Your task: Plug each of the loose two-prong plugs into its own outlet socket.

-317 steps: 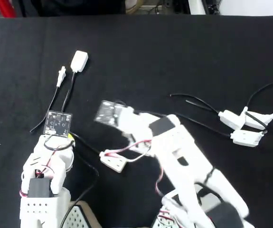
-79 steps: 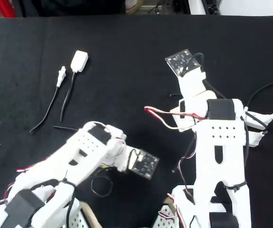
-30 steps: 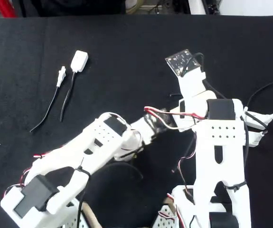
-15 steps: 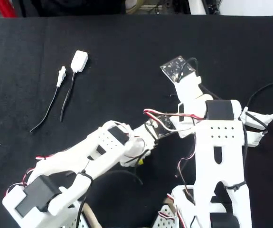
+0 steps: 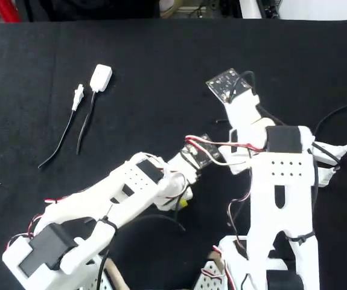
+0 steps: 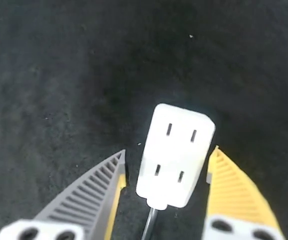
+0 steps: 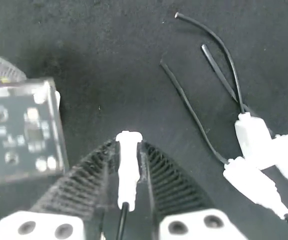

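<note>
Clamping a white plug (image 7: 127, 170) along its body, the right claw (image 7: 128, 146) is closed tight, cord trailing back between the fingers. The left claw (image 6: 168, 151) stands open (a gap shows on one side) with a socket (image 6: 175, 155) between its fingers. Far left on the black table (image 5: 161, 60) lie a second plug (image 5: 77, 95) and second socket (image 5: 101, 77).

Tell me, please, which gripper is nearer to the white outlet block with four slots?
Left. The left gripper straddles the outlet block. The right gripper, clamped on a plug, is farther off, beside the left wrist's circuit board.
</note>
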Available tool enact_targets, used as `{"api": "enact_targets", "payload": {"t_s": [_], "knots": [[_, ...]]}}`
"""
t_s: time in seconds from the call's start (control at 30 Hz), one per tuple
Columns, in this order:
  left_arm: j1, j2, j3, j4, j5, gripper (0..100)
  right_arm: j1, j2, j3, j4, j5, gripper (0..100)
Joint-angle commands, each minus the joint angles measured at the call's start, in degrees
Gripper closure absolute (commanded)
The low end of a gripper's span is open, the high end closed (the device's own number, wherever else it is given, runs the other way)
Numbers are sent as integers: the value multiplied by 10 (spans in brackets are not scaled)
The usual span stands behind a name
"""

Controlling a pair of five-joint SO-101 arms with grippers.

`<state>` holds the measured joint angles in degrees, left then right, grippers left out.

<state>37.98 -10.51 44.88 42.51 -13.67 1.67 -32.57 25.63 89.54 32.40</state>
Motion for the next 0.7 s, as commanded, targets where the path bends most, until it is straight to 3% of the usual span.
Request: {"api": "enact_targets", "payload": {"t_s": [0.0,0.1,0.33,0.47,0.67], "knots": [[-14,-39,-17,-16,20,739,16,-3,-29,19,13,986],[-15,-95,2,-14,55,739,17,-3,-31,19,10,986],[-36,-298,123,-16,58,739,11,-3,-48,25,-18,986],[-115,-399,182,-12,55,739,-36,-3,-57,50,-37,986],[-298,-517,262,-11,-5,739,-171,3,3,15,-149,986]]}}
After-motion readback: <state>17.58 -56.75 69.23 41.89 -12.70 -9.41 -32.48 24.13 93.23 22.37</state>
